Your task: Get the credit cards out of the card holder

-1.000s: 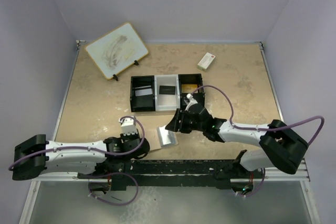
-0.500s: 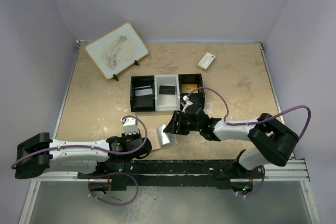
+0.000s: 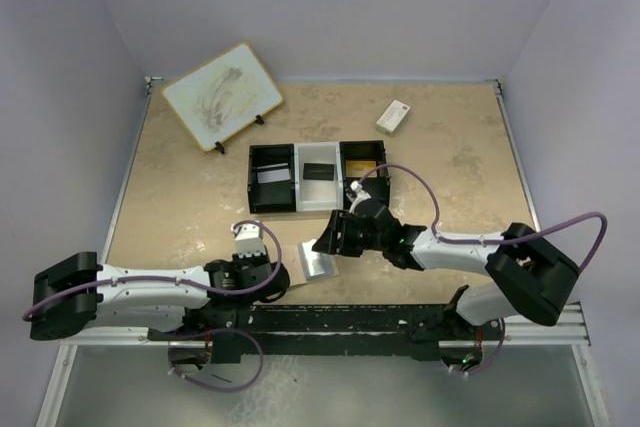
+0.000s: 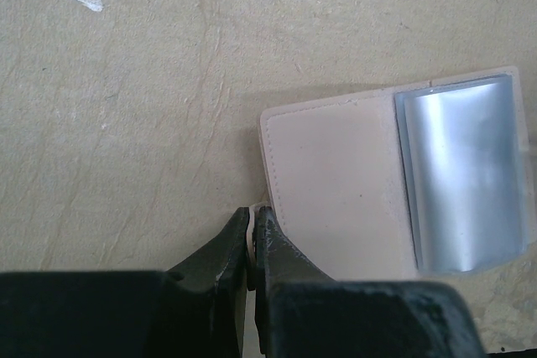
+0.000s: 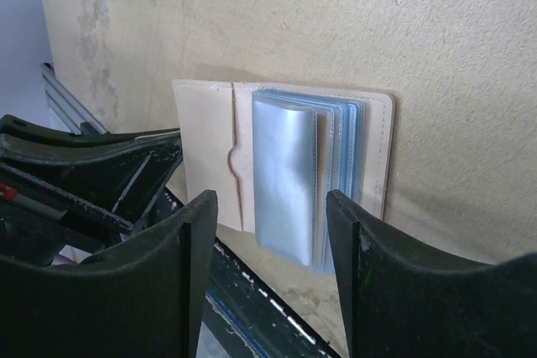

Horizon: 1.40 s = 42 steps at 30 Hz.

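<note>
Two claws meet at the card holder, open flat near the table's front edge: left claw pinched shut at its corner, right claw spread wide, blue sleeves straight ahead.

Overhead view of whole table; both wrist views close on card holder, apparently from opposite sides.

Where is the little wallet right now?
Top view: the card holder lies open at the table's near edge, between the left gripper and right gripper.
</note>
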Each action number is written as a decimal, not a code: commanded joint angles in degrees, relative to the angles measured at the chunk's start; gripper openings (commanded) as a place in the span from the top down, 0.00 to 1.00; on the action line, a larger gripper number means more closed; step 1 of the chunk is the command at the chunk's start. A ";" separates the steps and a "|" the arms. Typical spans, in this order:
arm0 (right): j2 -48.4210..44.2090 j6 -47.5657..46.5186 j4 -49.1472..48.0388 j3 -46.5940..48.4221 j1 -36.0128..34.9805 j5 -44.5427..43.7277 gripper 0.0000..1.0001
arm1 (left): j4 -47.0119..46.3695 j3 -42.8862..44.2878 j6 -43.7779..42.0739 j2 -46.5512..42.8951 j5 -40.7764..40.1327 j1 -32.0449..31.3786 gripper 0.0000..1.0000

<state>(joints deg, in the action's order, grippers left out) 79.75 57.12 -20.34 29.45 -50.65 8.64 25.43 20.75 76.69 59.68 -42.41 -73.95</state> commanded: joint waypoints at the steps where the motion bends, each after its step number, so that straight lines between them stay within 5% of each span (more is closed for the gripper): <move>1: 1.83 -1.14 -4.35 1.23 -0.64 2.58 0.43 | -1.96 0.51 -1.51 0.18 -0.92 -0.14 1.00; 19: 4.67 -2.32 -6.73 2.08 -1.96 5.24 0.45 | -2.67 0.29 -1.98 0.86 -0.13 -0.12 1.00; 28: 7.33 -1.32 -15.53 3.69 -3.85 10.72 0.45 | -3.63 0.22 -1.67 1.40 -0.53 -0.14 1.00; 42: 18.51 3.46 -21.86 8.42 -5.67 10.44 0.43 | -1.26 -2.77 1.28 -6.64 -0.05 -0.14 0.95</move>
<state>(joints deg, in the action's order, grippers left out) 96.55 58.37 -38.13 35.79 -56.16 19.09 22.74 17.87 76.88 54.43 -41.98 -73.95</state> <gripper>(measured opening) 0.569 0.016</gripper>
